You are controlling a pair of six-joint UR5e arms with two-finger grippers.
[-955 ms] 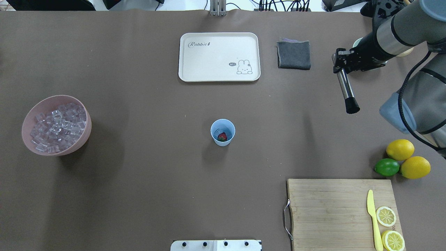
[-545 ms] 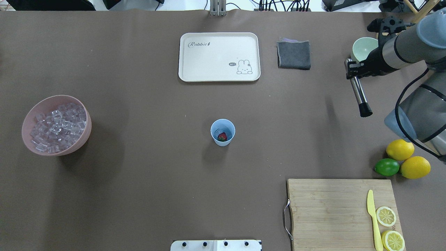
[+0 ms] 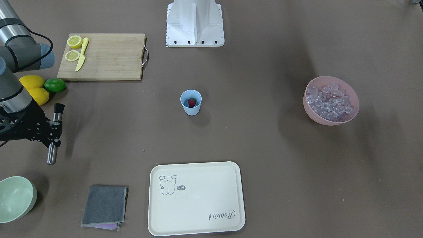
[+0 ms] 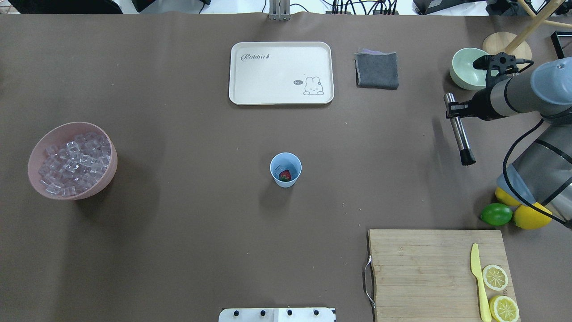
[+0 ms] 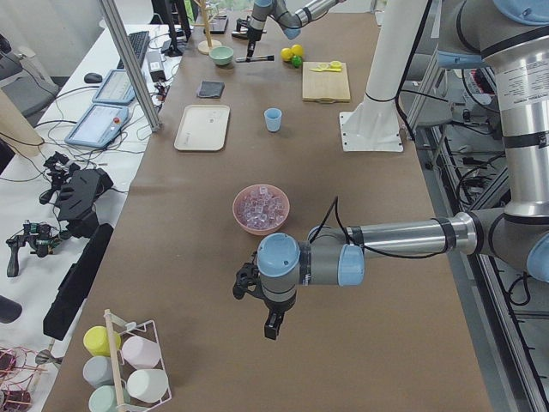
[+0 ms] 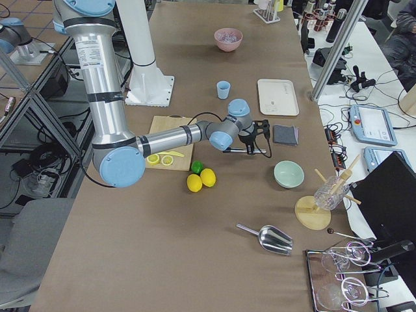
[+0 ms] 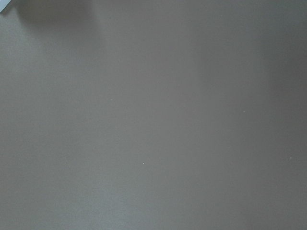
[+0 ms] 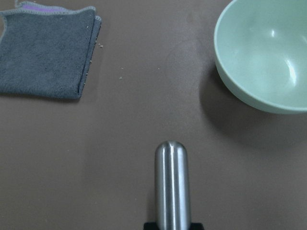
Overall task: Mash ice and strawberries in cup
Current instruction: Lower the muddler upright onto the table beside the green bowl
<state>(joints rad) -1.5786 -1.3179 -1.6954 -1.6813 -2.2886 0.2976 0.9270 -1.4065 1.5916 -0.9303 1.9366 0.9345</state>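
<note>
The cup (image 4: 285, 169) stands upright and alone mid-tabletop (image 4: 187, 232), well apart from both arms. It is a thin, tapered, smooth plastic tumbler with no handle. It is probably light enough to skid or tip under an off-centre push, so it wants steadying low on its wall.

Inside it sit the strawberry (image 4: 285, 175), red with a green cap, and a cube of ice (image 4: 279, 170) beside it. The berry should give softly. The ice looks hard, glassy and slick, and is likely to squirt sideways unless pressed straight down. More ice is heaped in the pink bowl (image 4: 73, 161) far to the left.

The right gripper (image 4: 452, 109) is clamped across the muddler (image 4: 459, 129), a polished round steel rod with a black head. It holds the rod between the middle and the bare rounded end. The muddler lies close to level over the tabletop's right side, its head pointing toward the robot. Polished steel is slippery, so a firm grip matters before any downward force.

The left gripper (image 5: 270, 322) hangs low beyond the pink bowl; whether it is open I cannot tell.
</note>
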